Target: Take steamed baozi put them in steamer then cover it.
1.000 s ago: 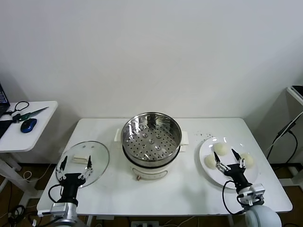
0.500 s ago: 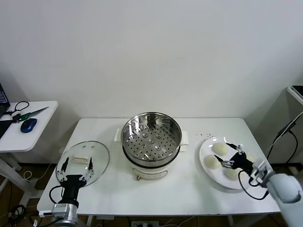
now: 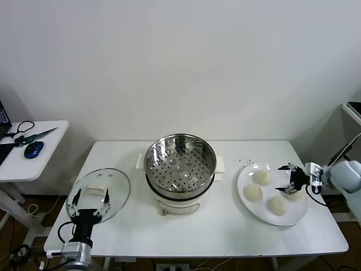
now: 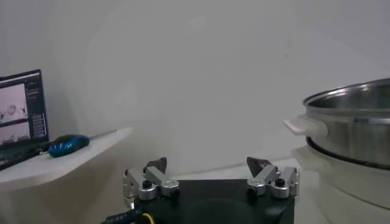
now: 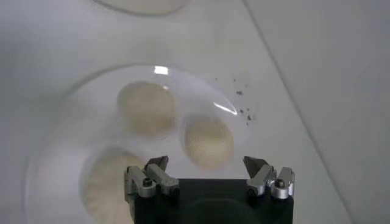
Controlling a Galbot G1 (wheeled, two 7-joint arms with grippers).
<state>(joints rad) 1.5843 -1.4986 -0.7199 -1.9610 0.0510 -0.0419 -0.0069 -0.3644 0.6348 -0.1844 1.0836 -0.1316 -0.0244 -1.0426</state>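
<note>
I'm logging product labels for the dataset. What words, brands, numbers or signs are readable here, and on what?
None can be read.
Laptop screen, on the side desk: shows windows, content too small and blurred to read.
Steamer: no legible marking on its white base.
Cover, plate: no print visible.

The room is bright with soft, even light. Shadows on the tabletop (image 3: 225, 226) are faint. The steamer (image 3: 180, 162) shines. The right wrist view looks blurry, with glare on the plate (image 5: 183, 79).
</note>
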